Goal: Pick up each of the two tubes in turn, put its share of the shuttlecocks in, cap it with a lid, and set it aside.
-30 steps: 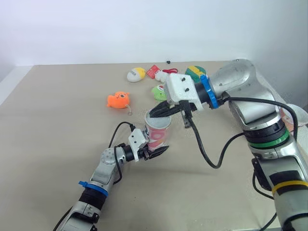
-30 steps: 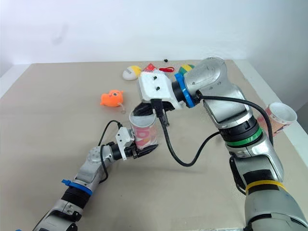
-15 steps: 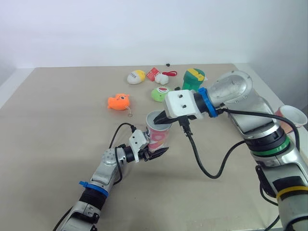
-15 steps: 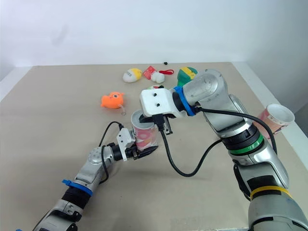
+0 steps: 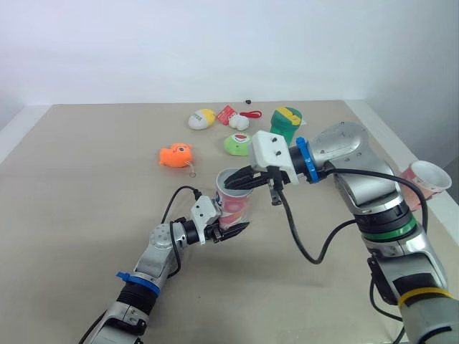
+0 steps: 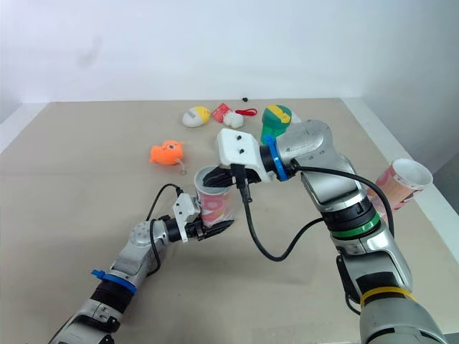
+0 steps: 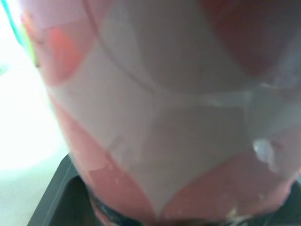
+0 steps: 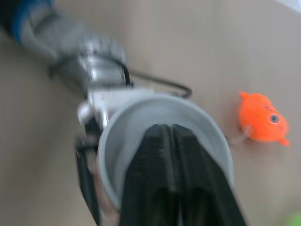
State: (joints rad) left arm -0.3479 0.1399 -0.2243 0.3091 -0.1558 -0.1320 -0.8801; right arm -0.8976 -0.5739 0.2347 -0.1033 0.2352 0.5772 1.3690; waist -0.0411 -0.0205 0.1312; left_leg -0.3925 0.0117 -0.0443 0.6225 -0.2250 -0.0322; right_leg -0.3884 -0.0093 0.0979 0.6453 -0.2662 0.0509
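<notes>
Left eye view: L gripper [image 5: 229, 230] is clamped low on the pink-patterned paper tube [image 5: 234, 204], keeping it upright over the table [image 5: 86, 186]. R gripper [image 5: 231, 184] has its fingers pressed together w/ nothing seen betw. them. Its tips are at the tube's open mouth; can't tell if they dip below the rim. No lid on it. R wrist view gives grey inner wall, but the fingers block the bottom, so contents unknown. Second tube [image 5: 427, 179] sits tilted well to the right of the held tube, also uncapped. Orange fish toy [image 5: 176, 154] is beyond the held tube, to its left.

Progress, as I judge it: early. Tube 1 is in hand, at loading stage at best. Capping, setting aside and all of tube 2 remain.
</notes>
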